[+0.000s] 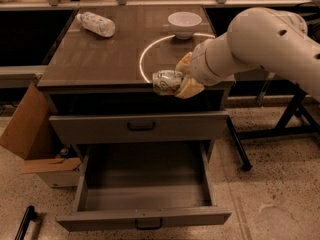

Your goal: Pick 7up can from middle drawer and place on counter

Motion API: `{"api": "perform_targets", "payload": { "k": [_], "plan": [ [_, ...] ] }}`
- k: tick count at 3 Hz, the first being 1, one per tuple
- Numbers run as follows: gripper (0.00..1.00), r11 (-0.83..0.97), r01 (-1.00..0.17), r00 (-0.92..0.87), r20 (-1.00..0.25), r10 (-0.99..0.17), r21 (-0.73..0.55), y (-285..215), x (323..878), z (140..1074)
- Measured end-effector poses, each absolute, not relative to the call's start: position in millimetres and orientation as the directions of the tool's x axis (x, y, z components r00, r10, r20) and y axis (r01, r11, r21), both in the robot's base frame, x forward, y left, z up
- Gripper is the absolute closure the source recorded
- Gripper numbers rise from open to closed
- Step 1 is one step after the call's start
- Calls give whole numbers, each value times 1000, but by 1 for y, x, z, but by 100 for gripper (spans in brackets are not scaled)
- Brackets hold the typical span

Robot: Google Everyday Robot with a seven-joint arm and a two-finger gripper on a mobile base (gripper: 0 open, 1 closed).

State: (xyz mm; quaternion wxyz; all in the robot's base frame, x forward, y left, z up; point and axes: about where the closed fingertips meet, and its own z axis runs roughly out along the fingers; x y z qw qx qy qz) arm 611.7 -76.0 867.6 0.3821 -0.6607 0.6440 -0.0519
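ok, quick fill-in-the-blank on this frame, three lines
1. The hand grips the 7up can at the counter's ____ edge.
2. The middle drawer stands ____, with nothing in it.
3. The plastic bottle lies on its ____ at the counter's back left.
Missing: front; open; side.

- The floor (pixel 280 184) is speckled terrazzo, pale beige, under dim warm light.
- An open cardboard box (pixel 25 129) leans by the drawer cabinet's left side.
- Black metal table legs (pixel 287 116) stand on the right.
- A pale ledge (pixel 20 74) runs off to the left, with a dark recess (pixel 25 39) above it.
- A black bar (pixel 24 223) lies on the floor at the lower left (the gripper (pixel 175 80), closed round the 7up can (pixel 164 82), hangs at the cabinet's front edge).
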Motion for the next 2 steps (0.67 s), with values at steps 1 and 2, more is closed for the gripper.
{"api": "perform_targets", "payload": {
  "k": [1, 2],
  "plan": [
    [100, 169, -813, 122, -447, -886, -557, -77, 638, 870],
    [100, 222, -807, 79, -473, -878, -547, -77, 663, 876]
  ]
}}
